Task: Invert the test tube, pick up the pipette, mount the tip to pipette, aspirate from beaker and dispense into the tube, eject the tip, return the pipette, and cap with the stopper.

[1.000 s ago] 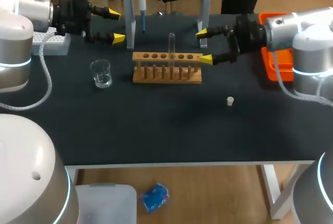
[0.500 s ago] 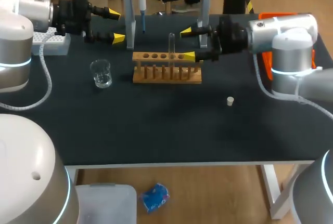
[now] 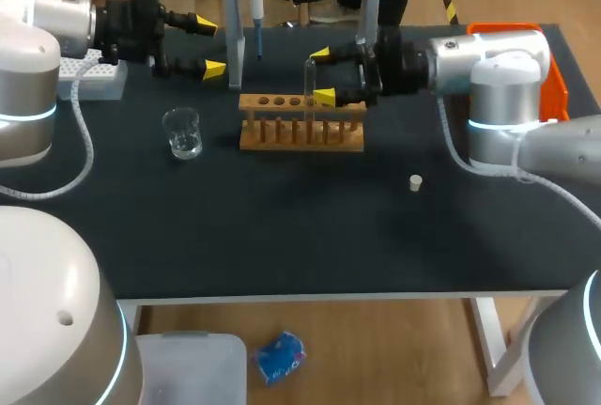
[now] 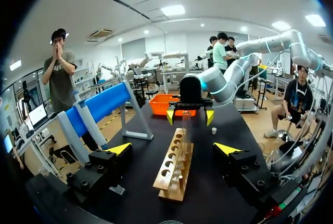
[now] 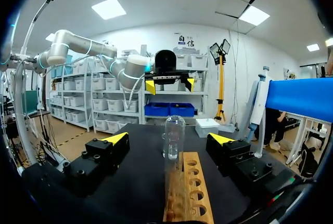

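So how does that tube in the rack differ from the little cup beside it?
The test tube is tall and thin; the beaker is short and wide. The test tube stands in the wooden rack, rounded end up; the beaker sits on the table, mouth up. The right gripper points open jaws at the test tube; the beaker stands alone. Both are clear.

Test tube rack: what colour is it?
The rack is light brown wood, best seen in the head view.

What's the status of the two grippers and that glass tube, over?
Left gripper open, empty. Right gripper open, straddling the test tube, not touching. Test tube upright in the rack, rounded end up. Nothing blocking.
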Available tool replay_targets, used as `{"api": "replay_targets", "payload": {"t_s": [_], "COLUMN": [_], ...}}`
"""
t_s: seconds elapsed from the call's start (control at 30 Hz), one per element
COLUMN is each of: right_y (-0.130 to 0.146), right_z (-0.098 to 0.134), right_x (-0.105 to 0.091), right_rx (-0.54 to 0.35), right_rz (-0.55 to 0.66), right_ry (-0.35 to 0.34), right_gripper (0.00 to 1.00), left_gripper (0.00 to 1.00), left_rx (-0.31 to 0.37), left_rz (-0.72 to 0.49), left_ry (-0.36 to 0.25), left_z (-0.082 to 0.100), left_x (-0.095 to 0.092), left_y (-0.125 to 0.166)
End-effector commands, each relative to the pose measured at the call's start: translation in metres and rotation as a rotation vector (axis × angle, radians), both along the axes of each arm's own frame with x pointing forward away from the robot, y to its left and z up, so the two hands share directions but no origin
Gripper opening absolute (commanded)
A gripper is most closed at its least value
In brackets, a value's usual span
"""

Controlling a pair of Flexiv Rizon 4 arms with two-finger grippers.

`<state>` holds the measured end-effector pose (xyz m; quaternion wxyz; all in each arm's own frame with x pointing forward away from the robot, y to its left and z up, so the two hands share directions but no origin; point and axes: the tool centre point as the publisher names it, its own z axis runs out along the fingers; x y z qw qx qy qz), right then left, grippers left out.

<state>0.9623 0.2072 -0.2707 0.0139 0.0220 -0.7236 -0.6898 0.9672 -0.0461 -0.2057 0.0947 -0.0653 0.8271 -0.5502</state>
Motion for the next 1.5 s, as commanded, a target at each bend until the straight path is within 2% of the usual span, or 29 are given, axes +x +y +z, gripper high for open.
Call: {"api": "replay_targets", "payload": {"t_s": [0.03, 0.27, 0.3, 0.33, 0.37, 0.5, 0.57, 0.67, 0.7, 0.73, 0.77, 1.13, 1.5], "right_y": [0.008, 0.012, 0.012, 0.012, 0.012, 0.012, 0.012, 0.013, 0.013, 0.013, 0.014, 0.012, 0.011], "right_z": [-0.006, -0.007, -0.008, -0.008, -0.008, -0.009, -0.010, -0.010, -0.010, -0.010, -0.011, -0.010, 0.003], "right_x": [0.006, 0.009, 0.010, 0.010, 0.010, 0.010, 0.008, 0.007, 0.007, 0.007, 0.006, 0.003, 0.005], "right_rx": [0.008, 0.016, 0.018, 0.022, 0.022, 0.020, 0.020, 0.020, 0.019, 0.020, 0.020, 0.019, 0.017], "right_rz": [0.010, -0.008, -0.013, -0.014, -0.014, -0.016, -0.014, -0.010, -0.010, -0.009, -0.008, -0.015, -0.024], "right_ry": [0.004, 0.026, 0.031, 0.040, 0.041, 0.040, 0.041, 0.040, 0.040, 0.041, 0.041, 0.048, 0.045], "right_gripper": [1.00, 0.98, 0.86, 0.56, 0.46, 0.36, 0.25, 0.19, 0.15, 0.04, 0.00, 0.00, 0.00], "left_gripper": [1.00, 1.00, 1.00, 1.00, 1.00, 1.00, 1.00, 1.00, 1.00, 1.00, 1.00, 1.00, 1.00], "left_rx": [0.002, 0.002, 0.002, 0.002, 0.002, 0.002, 0.002, 0.002, 0.002, 0.002, 0.002, 0.002, 0.002], "left_rz": [-0.002, -0.002, -0.002, -0.002, -0.002, -0.002, -0.002, -0.002, -0.002, -0.002, -0.002, -0.002, -0.002], "left_ry": [0.002, 0.002, 0.002, 0.002, 0.002, 0.002, 0.002, 0.002, 0.002, 0.002, 0.002, 0.002, 0.002], "left_z": [0.001, 0.001, 0.001, 0.001, 0.001, 0.001, 0.001, 0.001, 0.001, 0.001, 0.001, 0.001, 0.001], "left_x": [0.000, 0.000, 0.000, 0.000, 0.000, 0.000, 0.000, 0.000, 0.000, 0.000, 0.000, 0.000, 0.000], "left_y": [0.000, 0.000, 0.000, 0.000, 0.000, 0.000, 0.000, 0.000, 0.000, 0.000, 0.000, 0.000, 0.000]}}
